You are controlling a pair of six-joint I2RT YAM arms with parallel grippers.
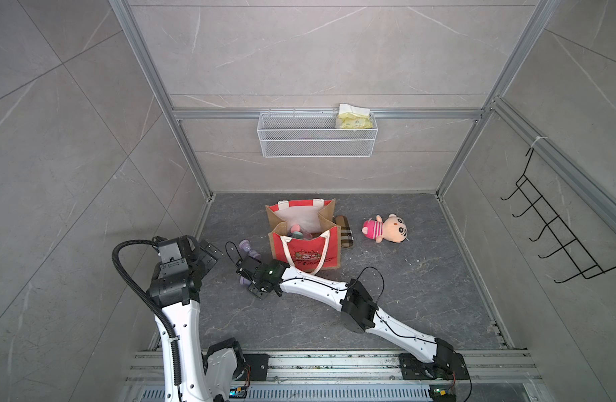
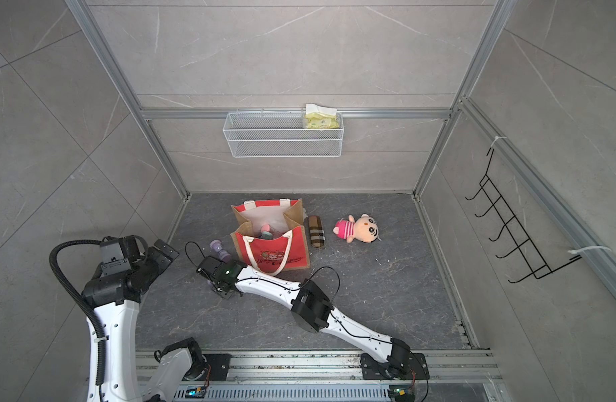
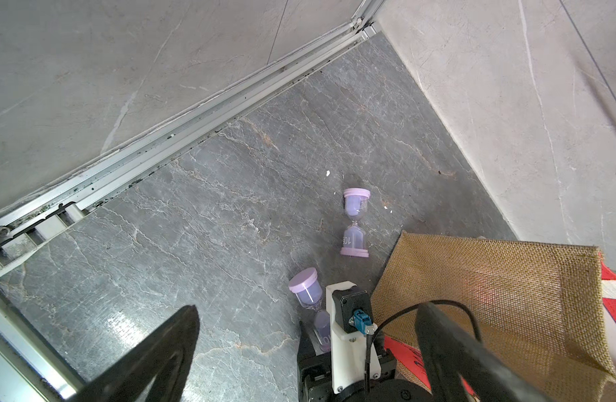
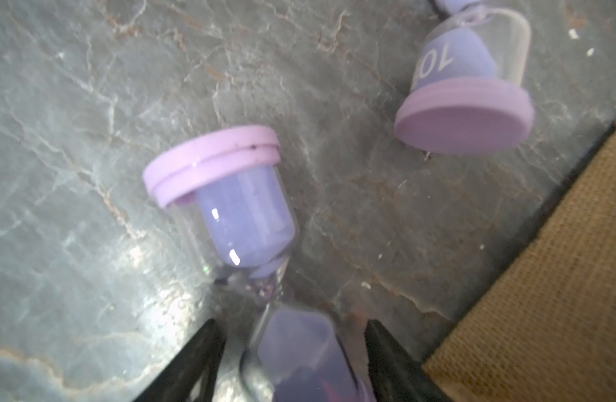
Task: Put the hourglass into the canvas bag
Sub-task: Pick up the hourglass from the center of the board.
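Right wrist view: the right gripper (image 4: 294, 323) has its black jaws part-way apart, one on each side of the lower bulb of a clear plastic hourglass with lilac caps (image 4: 244, 222). This hourglass lies on the dark grey marbled floor (image 4: 73, 104). The picture is blurred there, so I cannot tell whether the jaws touch the bulb. A second lilac hourglass marked "10" (image 4: 466, 90) lies near it, not touching.

Both hourglasses are outside the boxy canvas bag with red panels and tan burlap sides (image 1: 282, 249), near its left wall in both top views. The bag stands upright with its mouth open.

The left gripper (image 3: 308, 308) has its jaws spread wide and holds nothing, left of the hourglasses. A brown plaid cylinder (image 1: 345, 231) lies just beside the bag's right wall. A pink-striped plush doll (image 1: 386, 228) lies further right.
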